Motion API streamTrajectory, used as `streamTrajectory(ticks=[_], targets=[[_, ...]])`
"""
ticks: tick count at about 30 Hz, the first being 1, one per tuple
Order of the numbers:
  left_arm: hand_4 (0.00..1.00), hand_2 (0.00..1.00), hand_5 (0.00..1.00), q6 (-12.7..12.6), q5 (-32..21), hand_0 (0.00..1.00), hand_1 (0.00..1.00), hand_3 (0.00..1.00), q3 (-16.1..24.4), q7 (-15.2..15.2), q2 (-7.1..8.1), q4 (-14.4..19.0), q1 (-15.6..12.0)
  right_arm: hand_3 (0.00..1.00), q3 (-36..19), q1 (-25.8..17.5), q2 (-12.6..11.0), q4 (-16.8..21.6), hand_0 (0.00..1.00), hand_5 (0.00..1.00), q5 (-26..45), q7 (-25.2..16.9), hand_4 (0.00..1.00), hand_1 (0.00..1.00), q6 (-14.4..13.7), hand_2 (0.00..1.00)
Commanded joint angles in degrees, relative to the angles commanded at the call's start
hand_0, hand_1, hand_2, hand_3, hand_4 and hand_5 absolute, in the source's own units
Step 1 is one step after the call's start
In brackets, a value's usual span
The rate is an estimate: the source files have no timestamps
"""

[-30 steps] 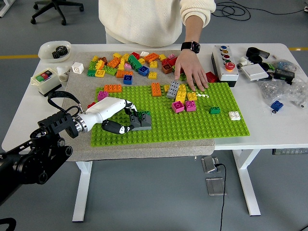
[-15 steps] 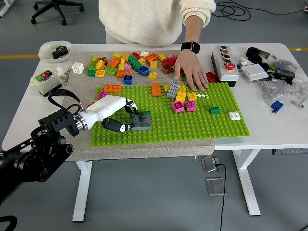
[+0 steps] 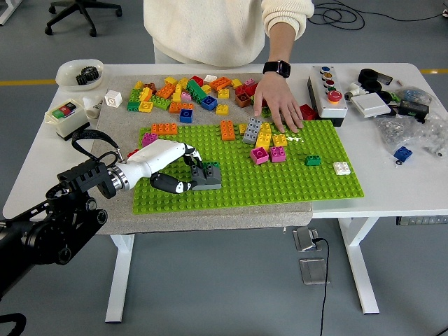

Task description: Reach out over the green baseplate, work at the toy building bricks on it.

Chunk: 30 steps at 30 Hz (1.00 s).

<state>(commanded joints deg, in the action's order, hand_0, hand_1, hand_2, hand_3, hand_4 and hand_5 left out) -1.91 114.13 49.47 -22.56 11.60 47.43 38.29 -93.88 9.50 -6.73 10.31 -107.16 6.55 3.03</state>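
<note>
— On the green baseplate (image 3: 294,183), what is your left hand (image 3: 171,168) doing?

— Its fingers are closed around a grey brick (image 3: 208,176) near the plate's left end, with a small green piece just behind it.

— What else can you count there?

— Two magenta bricks (image 3: 268,155) side by side mid-plate, one white brick (image 3: 341,168) to the right. A person's hand (image 3: 278,102) rests flat at the far edge.
</note>
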Motion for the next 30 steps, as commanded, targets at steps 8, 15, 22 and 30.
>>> streamTrajectory(ticks=[8, 15, 22, 30], targets=[[0.566, 0.532, 0.067, 0.16, 0.14, 0.684, 0.581, 0.532, 0.01, -0.06, -0.06, -0.11, 0.13, 0.615, -0.02, 0.04, -0.01, 0.00, 0.740, 0.522, 0.11, 0.01, 0.823, 0.644, 0.00, 0.681], [0.594, 0.534, 0.076, 0.57, 0.36, 0.715, 0.588, 0.532, 0.06, -0.21, -0.11, -0.21, 0.11, 0.616, -0.02, 0.10, -0.01, 0.00, 0.740, 0.522, 0.16, -0.02, 0.823, 0.643, -0.01, 0.682], [0.611, 0.536, 0.078, 0.67, 0.42, 0.729, 0.595, 0.536, 0.16, -0.25, -0.17, -0.33, 0.15, 0.614, -0.08, 0.06, -0.02, 0.00, 0.740, 0.523, 0.14, 0.00, 0.823, 0.645, 0.00, 0.681], [0.623, 0.540, 0.079, 0.71, 0.62, 0.733, 0.603, 0.546, 0.19, -0.18, -0.25, -0.59, 0.14, 0.614, -0.09, -0.01, 0.00, 0.00, 0.740, 0.523, 0.08, -0.01, 0.823, 0.644, 0.04, 0.681]])
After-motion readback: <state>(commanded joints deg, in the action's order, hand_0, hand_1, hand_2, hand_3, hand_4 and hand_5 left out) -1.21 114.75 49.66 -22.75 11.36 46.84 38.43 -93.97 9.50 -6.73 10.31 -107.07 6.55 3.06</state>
